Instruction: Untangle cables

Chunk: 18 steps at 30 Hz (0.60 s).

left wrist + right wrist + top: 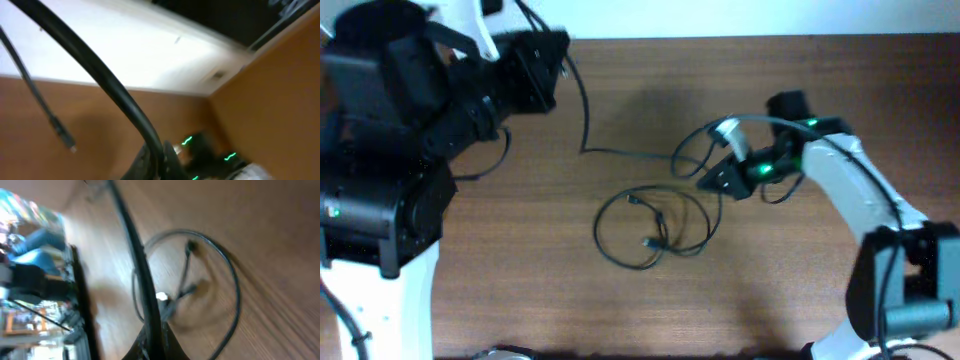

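Note:
The cables are thin black cords. One cable runs from my left gripper at the back left, down and across to my right gripper at mid-right. Loose loops with small plug ends lie on the wooden table in front of that span. In the left wrist view the cable runs into the left gripper, which is shut on it, and a plug end hangs free. In the right wrist view the right gripper is shut on a cable, with a loop beyond.
The left arm's bulky black body fills the left side of the table. The right arm's white link and base stand at the right. A pale wall borders the table's back edge.

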Each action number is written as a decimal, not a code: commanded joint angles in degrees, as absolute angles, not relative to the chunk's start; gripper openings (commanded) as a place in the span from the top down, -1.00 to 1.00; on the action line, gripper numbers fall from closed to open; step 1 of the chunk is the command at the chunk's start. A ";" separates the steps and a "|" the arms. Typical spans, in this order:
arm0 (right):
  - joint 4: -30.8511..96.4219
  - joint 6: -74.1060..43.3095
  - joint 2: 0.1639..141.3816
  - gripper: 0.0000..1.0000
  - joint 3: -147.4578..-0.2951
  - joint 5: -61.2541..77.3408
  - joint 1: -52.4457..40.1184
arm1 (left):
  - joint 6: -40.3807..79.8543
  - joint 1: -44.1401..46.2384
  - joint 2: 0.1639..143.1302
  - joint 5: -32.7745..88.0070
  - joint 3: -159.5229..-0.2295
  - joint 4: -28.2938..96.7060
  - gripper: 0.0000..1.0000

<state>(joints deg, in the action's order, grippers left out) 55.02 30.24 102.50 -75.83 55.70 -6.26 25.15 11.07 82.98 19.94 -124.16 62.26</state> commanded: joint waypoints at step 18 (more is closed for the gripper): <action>63.26 12.51 86.50 0.92 -95.61 67.55 -1.74 | -21.71 24.56 95.64 32.82 -124.86 80.71 1.00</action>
